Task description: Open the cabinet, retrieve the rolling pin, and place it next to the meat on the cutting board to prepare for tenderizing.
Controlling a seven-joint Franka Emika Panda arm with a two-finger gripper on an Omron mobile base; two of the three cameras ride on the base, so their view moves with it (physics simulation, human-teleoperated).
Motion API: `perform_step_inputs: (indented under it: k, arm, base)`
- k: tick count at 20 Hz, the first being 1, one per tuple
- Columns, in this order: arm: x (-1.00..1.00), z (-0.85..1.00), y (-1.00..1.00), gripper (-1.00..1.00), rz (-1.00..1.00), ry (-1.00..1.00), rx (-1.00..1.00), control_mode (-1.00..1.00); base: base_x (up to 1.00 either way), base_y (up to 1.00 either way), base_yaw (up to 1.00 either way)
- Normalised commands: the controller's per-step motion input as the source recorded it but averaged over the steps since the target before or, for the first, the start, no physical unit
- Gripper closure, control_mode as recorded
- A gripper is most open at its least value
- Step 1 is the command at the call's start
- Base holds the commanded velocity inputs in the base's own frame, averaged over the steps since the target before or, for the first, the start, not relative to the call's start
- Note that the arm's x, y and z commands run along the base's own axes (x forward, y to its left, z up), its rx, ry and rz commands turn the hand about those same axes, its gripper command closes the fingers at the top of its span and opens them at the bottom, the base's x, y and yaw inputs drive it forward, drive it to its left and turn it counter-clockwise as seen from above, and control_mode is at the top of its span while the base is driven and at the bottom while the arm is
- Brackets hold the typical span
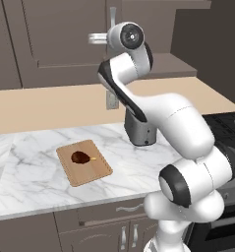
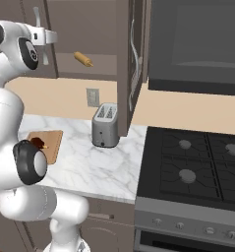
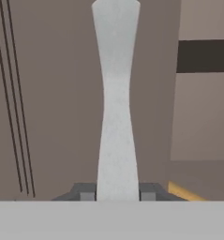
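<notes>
Upper wall, left door: dark grey-brown panelled cabinet (image 1: 55, 44), long curved silver handle (image 3: 115, 103) clamped between the two-finger gripper (image 3: 116, 191).
Shelf, right of gripper: slim light-tan wooden rolling pin (image 2: 83, 59), long axis slanted, behind the right door, already open.
Counter below: rectangular light-brown cutting board (image 1: 97, 172) bearing small dark brown meat (image 1: 80, 157).

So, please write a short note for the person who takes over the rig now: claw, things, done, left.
Claw: shut on the left door's handle.
Cabinet: right door open; left door seems not yet swung out.
Rolling pin: lies on the shelf inside.
Meat: on the board, on the counter.
Done: right door open, left handle gripped.
Left: pull the left door, take the pin, lay it beside the meat.
</notes>
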Motion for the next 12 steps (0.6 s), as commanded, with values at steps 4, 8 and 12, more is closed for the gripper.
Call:
perform_step_inputs:
  k: [4, 8, 12]
  arm:
    - [-0.14, -0.02, 0.27, 1.0, 0.0, -0.01, -0.02, -1.0]
    - [-0.41, -0.05, 0.46, 1.0, 0.0, 0.0, -0.01, -1.0]
    - [-0.41, -0.07, 0.53, 1.0, 0.0, 0.02, 0.0, -1.0]
  base:
    - [0.0, 0.0, 0.0]
    - [0.0, 0.0, 0.0]
    - [0.0, 0.0, 0.0]
